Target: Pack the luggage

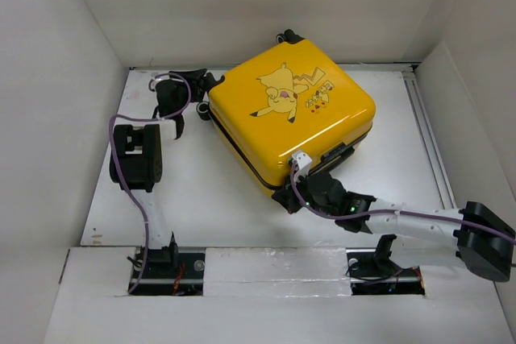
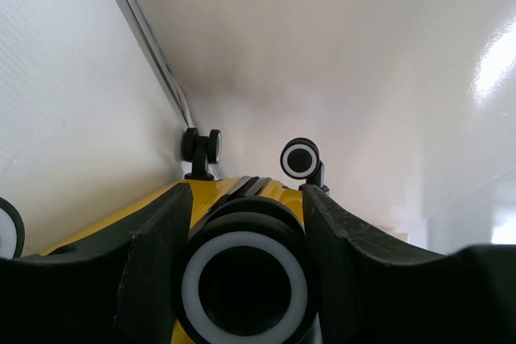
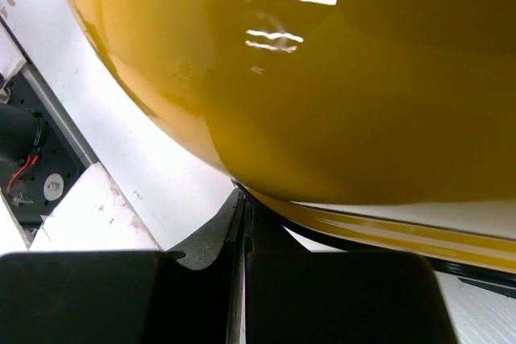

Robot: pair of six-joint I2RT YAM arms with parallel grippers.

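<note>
The luggage (image 1: 294,114) is a yellow hard-shell suitcase with a Pikachu print, lying shut and flat on the white table (image 1: 201,199), turned at an angle. At its far left corner my left gripper (image 1: 200,94) has its fingers pressed to both sides of a black-and-white caster wheel (image 2: 246,241). The left gripper (image 2: 246,199) looks along the yellow shell (image 2: 161,203), with two more caster wheels (image 2: 300,159) beyond it. My right gripper (image 1: 289,195) is shut at the near corner. The right gripper (image 3: 243,195) has its tips touching the seam under the bulging shell (image 3: 322,78).
White walls enclose the table on three sides; the back wall runs close beside the suitcase. A metal rail (image 1: 423,126) runs along the table's right edge. The arm bases sit on a strip (image 1: 274,275) at the near edge.
</note>
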